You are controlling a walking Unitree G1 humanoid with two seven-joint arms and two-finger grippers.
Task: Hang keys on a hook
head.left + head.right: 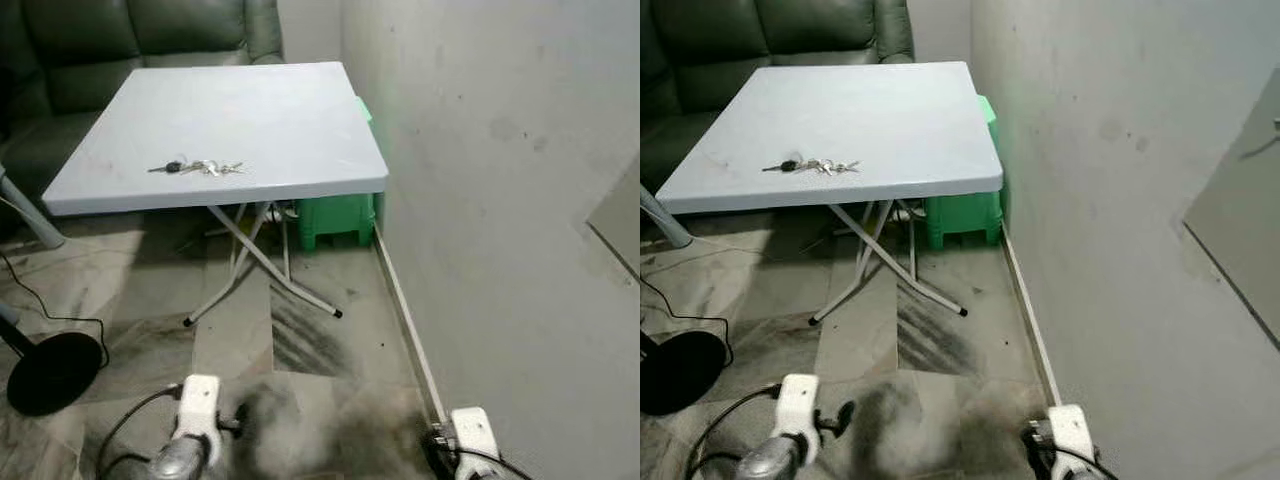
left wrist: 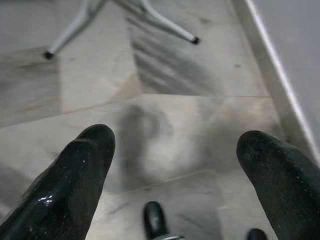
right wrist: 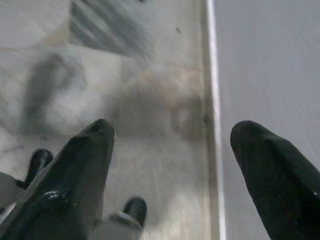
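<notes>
A bunch of keys (image 1: 197,167) lies on the light grey folding table (image 1: 290,130), close to its near edge and left of centre. Both arms hang low at the bottom of the eye views, well short of the table. In the left wrist view my left gripper (image 2: 175,150) is open over the marble floor, nothing between its fingers (image 2: 75,170). In the right wrist view my right gripper (image 3: 172,135) is open too, above the floor beside the wall's skirting strip (image 3: 214,125).
A green plastic stool (image 1: 335,215) stands under the table against the grey wall (image 1: 500,200). A dark sofa (image 1: 90,50) is behind the table. A black round stand base (image 1: 52,372) and cable lie on the floor at left. The table's crossed legs (image 1: 262,262) spread toward me.
</notes>
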